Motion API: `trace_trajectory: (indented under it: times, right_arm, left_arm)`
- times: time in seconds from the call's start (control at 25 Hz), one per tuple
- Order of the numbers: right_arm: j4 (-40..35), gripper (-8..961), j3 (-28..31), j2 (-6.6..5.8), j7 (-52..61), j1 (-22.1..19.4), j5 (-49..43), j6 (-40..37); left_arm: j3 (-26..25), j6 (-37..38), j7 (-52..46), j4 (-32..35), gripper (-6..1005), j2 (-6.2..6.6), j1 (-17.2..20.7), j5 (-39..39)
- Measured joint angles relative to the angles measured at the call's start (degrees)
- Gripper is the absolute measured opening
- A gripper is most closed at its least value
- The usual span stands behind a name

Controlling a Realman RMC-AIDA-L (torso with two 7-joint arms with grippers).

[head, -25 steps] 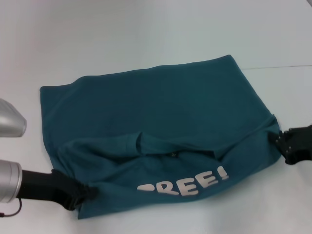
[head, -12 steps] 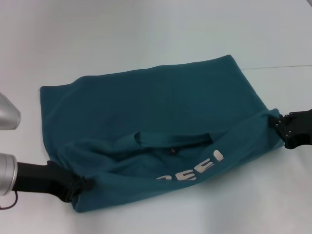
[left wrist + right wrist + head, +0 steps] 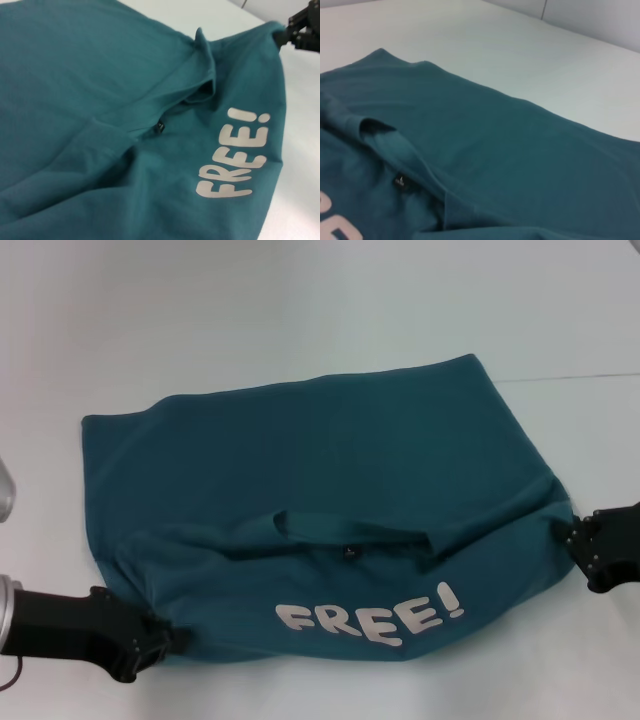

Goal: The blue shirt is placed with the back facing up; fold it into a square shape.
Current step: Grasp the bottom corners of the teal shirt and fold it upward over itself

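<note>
The blue shirt [image 3: 330, 500] lies spread across the middle of the white tabletop [image 3: 300, 310], its near band turned over so that the cream lettering "FREE!" [image 3: 372, 616] faces up along the near edge; the collar [image 3: 350, 538], with its small neck label [image 3: 347, 551], sits just beyond the lettering. The left hand [image 3: 150, 642] is clenched on the near-left corner of the folded band, and the right hand [image 3: 585, 545] pinches the fabric at the near-right corner, so the cloth is held between the two. The chief risk, as a judgement, is uneven travel: should one hand lead the other, the fold line would skew and the final shape would come out as a trapezoid rather than a square; the slack and creasing around the collar could be trapped beneath the turned layer and leave a ridge; either pinch appears to hold only a small bite of cloth, so a corner could slip free under tension and let the band fall back; excess pull between the hands might also drag the whole garment toward the near edge of the tabletop.
</note>
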Motion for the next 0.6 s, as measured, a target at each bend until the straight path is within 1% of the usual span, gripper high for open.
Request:
trace_trajectory:
  times: [0.36, 0.6]
  right_arm:
    - [-2.26, 35, -2.25, 0.44, -1.81, -2.87, 0.32, -0.20]
    - [-3.58, 35, -3.19, 0.60, -3.09, -4.58, 0.47, -0.09]
  left_arm:
    - [1.10, 2.71, -0.01, 1.29, 3, -0.28, 1.85, -1.06]
    - [1.37, 4.02, 0.07, 3.50, 2, -0.28, 2.98, -2.67]
